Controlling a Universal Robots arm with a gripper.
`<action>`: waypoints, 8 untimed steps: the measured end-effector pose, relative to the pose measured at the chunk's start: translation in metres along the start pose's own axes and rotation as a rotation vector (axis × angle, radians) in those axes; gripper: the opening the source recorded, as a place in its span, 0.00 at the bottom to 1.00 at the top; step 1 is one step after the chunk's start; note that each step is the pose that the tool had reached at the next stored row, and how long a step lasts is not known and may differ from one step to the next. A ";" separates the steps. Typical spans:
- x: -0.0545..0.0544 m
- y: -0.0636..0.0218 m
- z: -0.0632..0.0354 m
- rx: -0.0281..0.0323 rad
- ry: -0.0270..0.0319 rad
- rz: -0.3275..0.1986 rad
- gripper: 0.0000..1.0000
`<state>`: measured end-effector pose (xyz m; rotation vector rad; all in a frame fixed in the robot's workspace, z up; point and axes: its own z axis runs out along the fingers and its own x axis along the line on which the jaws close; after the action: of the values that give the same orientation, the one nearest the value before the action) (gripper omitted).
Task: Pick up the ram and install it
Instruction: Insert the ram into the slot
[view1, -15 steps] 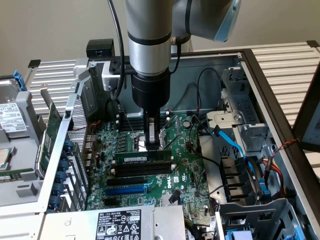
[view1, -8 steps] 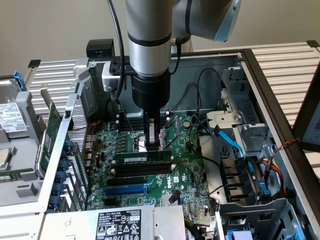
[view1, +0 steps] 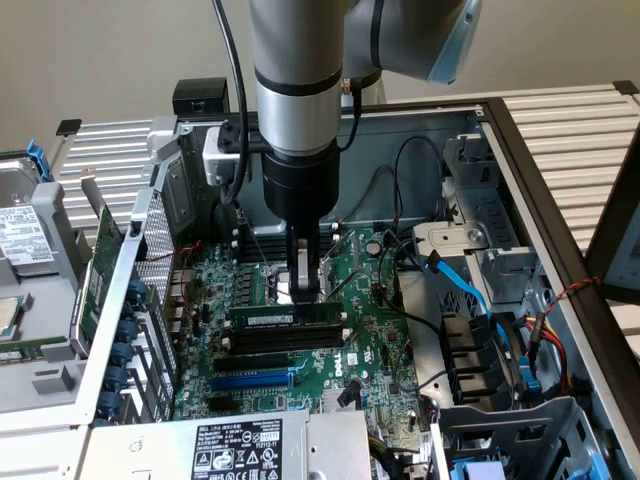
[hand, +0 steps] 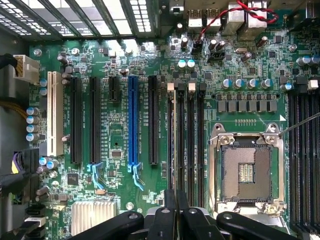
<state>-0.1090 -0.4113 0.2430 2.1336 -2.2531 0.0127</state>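
Note:
The ram (view1: 285, 316), a narrow green stick with a white label, is held level just above a black memory slot on the motherboard (view1: 360, 340) inside the open computer case. My gripper (view1: 307, 296) hangs straight down over the stick's half on the exterior view's right. Its fingers are shut, with the tips at the stick's top edge, pinching it. In the wrist view the ram (hand: 172, 140) shows edge-on above its slot, running out from under the shut gripper (hand: 176, 200), with empty black slots (hand: 192, 140) beside it.
An open CPU socket (hand: 247, 172) lies next to the memory slots. A blue card slot (hand: 132, 120) and black ones sit further along. A green expansion card (view1: 95, 270) stands at the case wall, and blue cables (view1: 465, 285) and drive bays crowd the exterior view's right.

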 end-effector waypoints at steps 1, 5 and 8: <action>0.000 0.0000 0.0001 0.0002 -0.0010 0.000 0.13; 0.002 0.0000 0.0003 0.0006 -0.0047 0.000 0.13; 0.003 0.0000 0.0008 0.0004 -0.0079 0.000 0.13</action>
<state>-0.1092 -0.4144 0.2423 2.1375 -2.2576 0.0047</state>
